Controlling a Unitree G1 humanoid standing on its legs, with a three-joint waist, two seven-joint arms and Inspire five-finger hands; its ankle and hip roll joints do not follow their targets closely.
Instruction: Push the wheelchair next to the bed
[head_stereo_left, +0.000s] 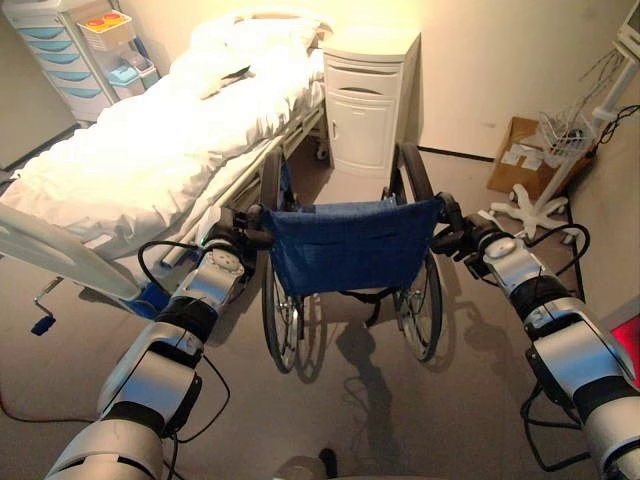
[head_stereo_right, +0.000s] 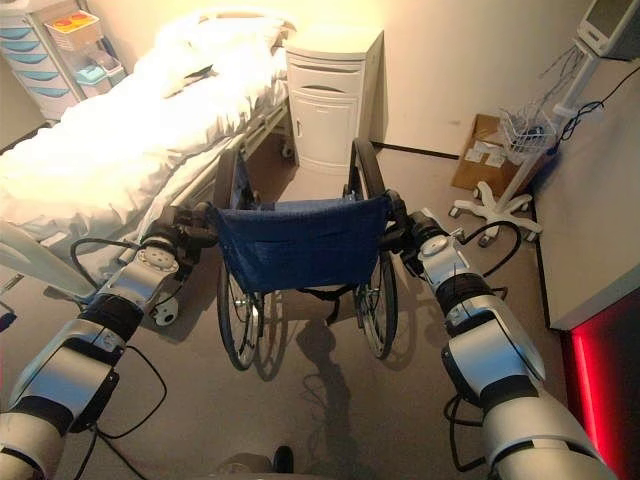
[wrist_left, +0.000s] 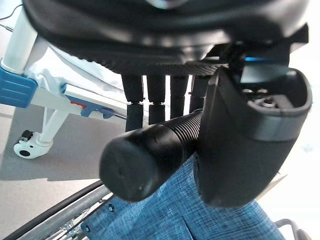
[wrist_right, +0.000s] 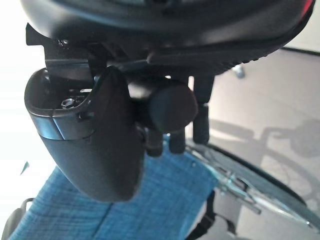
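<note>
A wheelchair (head_stereo_left: 350, 245) with a blue cloth backrest stands in front of me, facing a white bedside cabinet (head_stereo_left: 365, 100). The bed (head_stereo_left: 150, 150) with white sheets lies just to its left, its rail close to the chair's left wheel. My left hand (head_stereo_left: 232, 238) is curled round the left push handle (wrist_left: 150, 155), thumb over the black ribbed grip. My right hand (head_stereo_left: 462, 238) is wrapped round the right push handle (wrist_right: 172, 107) the same way. Both arms reach forward at backrest height.
A trolley with blue drawers (head_stereo_left: 60, 50) stands beyond the bed at far left. A white wheeled stand (head_stereo_left: 545, 195) and a cardboard box (head_stereo_left: 520, 155) sit by the right wall. A blue bed crank (head_stereo_left: 42, 322) sticks out low at left. Grey floor lies behind the chair.
</note>
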